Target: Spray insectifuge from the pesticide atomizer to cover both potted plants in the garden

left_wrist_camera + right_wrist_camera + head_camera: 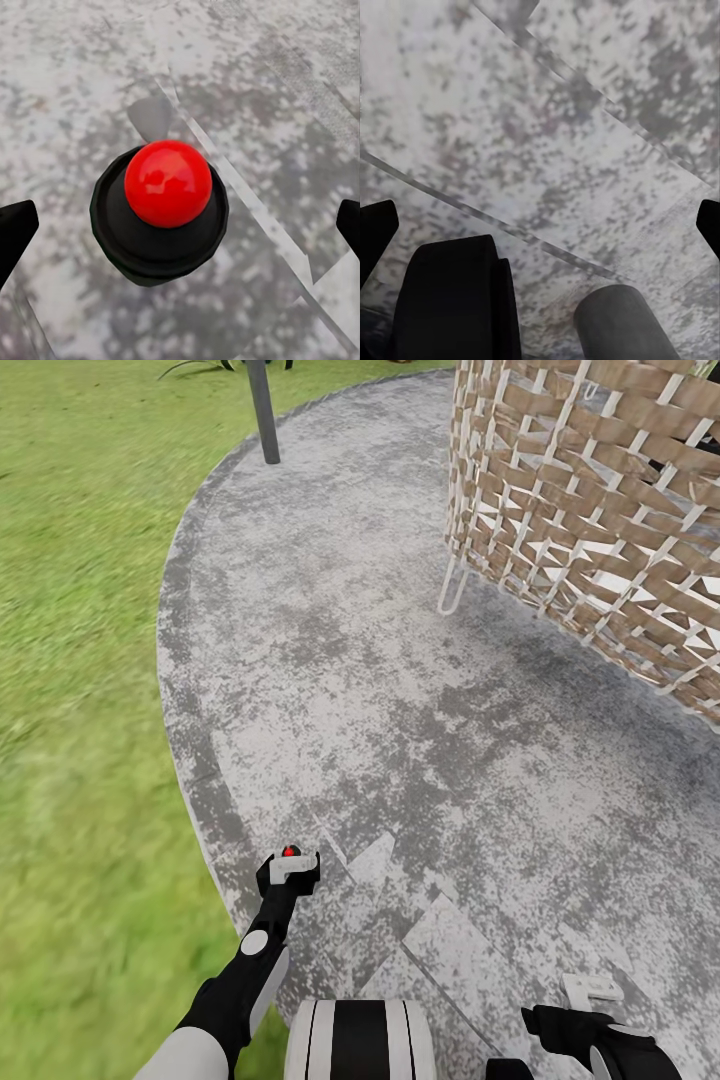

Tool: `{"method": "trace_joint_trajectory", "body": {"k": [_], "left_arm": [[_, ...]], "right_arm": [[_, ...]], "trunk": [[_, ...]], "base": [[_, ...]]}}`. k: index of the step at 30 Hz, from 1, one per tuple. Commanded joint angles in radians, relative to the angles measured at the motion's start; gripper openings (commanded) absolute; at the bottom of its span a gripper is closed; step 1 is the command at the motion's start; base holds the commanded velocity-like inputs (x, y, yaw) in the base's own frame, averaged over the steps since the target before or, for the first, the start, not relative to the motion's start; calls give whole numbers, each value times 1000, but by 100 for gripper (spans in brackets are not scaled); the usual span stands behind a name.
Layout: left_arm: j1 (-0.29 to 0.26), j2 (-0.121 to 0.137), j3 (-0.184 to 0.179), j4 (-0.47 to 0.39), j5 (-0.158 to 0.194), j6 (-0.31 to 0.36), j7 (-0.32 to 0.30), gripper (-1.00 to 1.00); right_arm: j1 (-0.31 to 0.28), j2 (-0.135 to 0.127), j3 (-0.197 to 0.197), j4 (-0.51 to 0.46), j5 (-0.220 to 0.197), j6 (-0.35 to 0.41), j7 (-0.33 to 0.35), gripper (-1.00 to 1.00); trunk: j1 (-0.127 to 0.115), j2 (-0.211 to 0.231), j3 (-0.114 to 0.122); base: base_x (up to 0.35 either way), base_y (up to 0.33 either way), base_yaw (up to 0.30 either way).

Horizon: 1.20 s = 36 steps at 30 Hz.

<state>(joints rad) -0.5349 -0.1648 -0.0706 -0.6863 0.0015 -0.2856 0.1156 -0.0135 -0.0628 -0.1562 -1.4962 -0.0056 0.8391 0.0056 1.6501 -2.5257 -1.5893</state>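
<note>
Atomizer (pixel 290 863) sat unheld between the left gripper's (pixel 288 872) open jaws above the patio's (pixel 380 690) edge beside the lawn (pixel 80 660). Right gripper (pixel 592 992) hung over paving, jaws spread and holding nothing, near a wicker chair (pixel 600 510).

Paved patio (pixel 400 690) edged by lawn (pixel 80 660), seen from above.

A woven wicker chair (pixel 600 510) on thin white legs is set at the far right; a grey post (pixel 264 410) is seen at the patio's far rim. The spray bottle (pixel 290 858), red dot upward, is between the left gripper's open jaws over the paving near the lawn's edge. The right gripper (pixel 590 992) is held low at near right.
</note>
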Motion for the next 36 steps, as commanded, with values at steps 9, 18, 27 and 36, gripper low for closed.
{"method": "trace_joint_trajectory", "body": {"k": [9,18,27,36], "left_arm": [[0,1,-4,1,0,-3,9,100],[0,1,-3,2,1,-1,9,-100],[0,1,-3,1,2,-1,9,-100],[0,1,-3,1,2,-1,9,-100]], "right_arm": [[0,0,0,-1,-1,5,1,100],[0,0,0,-1,-1,5,1,100],[0,0,0,-1,-1,5,0,100],[0,0,0,-1,-1,5,1,100]], "trunk": [[0,0,0],[0,0,0],[0,0,0],[0,0,0]], "base": [[0,0,0],[0,0,0],[0,0,0],[0,0,0]]}}
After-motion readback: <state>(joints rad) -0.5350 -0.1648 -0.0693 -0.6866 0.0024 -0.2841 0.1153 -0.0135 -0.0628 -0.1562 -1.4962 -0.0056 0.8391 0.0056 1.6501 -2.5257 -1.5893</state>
